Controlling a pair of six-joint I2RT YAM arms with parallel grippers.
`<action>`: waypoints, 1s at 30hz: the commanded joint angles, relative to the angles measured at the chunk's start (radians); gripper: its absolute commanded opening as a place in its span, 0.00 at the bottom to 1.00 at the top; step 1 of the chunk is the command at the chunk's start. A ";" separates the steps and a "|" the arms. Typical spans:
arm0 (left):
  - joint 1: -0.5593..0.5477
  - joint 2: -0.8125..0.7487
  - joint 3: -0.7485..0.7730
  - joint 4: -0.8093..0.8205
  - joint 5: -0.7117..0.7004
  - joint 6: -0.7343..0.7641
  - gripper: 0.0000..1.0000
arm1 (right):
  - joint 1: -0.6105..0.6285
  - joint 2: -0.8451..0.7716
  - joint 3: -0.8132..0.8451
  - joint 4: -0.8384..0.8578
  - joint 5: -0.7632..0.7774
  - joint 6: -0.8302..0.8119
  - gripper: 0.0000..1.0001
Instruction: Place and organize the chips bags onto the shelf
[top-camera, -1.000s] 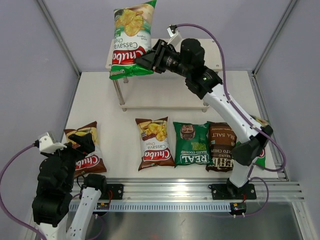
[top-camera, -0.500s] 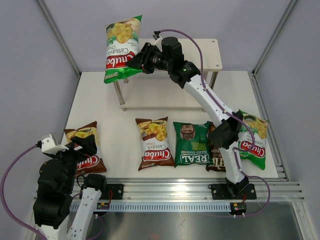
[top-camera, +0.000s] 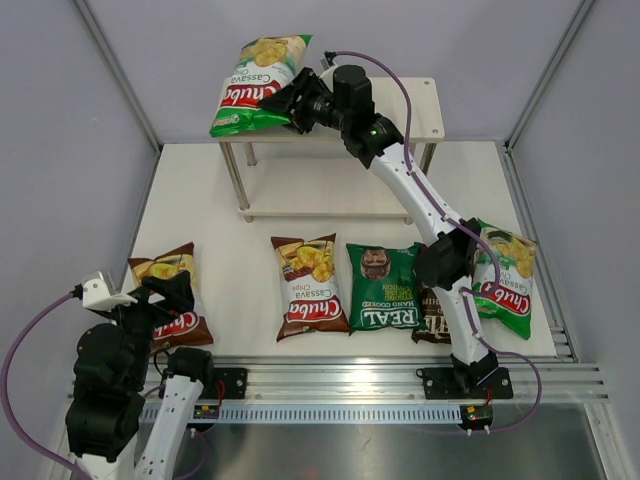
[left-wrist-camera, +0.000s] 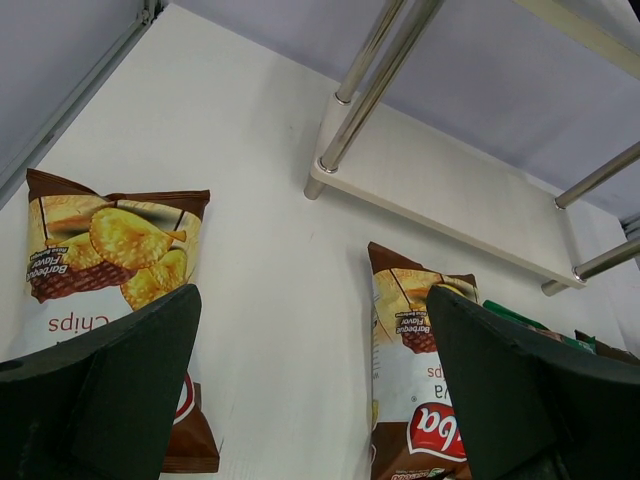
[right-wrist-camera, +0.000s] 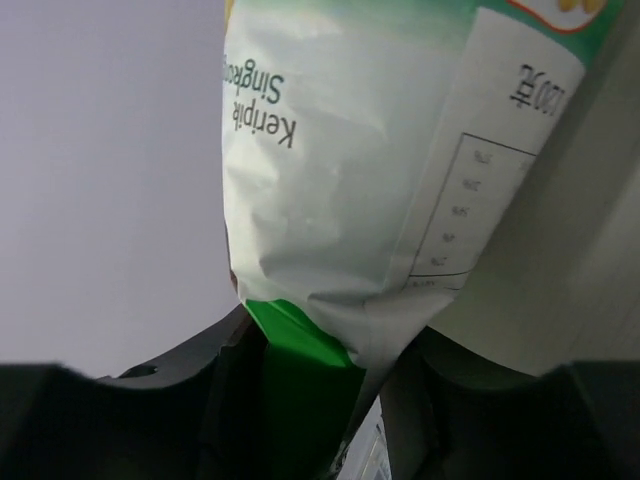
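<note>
At eleven o'clock the right pincer (top-camera: 283, 106) holds one bag (top-camera: 255, 82) on the shelf (top-camera: 420, 100); five other bags (top-camera: 385, 288) lie on the worktop (top-camera: 200, 210), left pincer (left-wrist-camera: 312, 340) wide.

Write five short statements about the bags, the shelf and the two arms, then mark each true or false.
1. The left end effector is open and holds nothing. True.
2. Two bags lie flat on the shelf. False: the part of its top board that shows is bare, and the only bag there is at its left end.
3. The dark-green bag lies between a brown bag and the dark-brown bag. True.
4. The right end effector has a brown bag between its fingers. False: it is a light-green bag, tilted over the left end of the shelf.
5. A second light-green bag lies at the right end of the row on the table. True.
</note>
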 joint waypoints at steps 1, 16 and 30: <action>-0.004 -0.020 0.001 0.045 0.026 0.022 0.99 | -0.021 0.047 0.117 -0.035 -0.013 0.009 0.52; -0.004 -0.019 0.002 0.040 0.032 0.022 0.99 | -0.023 -0.104 0.024 -0.196 0.103 -0.231 0.61; -0.004 -0.016 0.004 0.037 0.031 0.024 0.99 | -0.024 -0.051 0.015 -0.115 -0.096 -0.225 0.31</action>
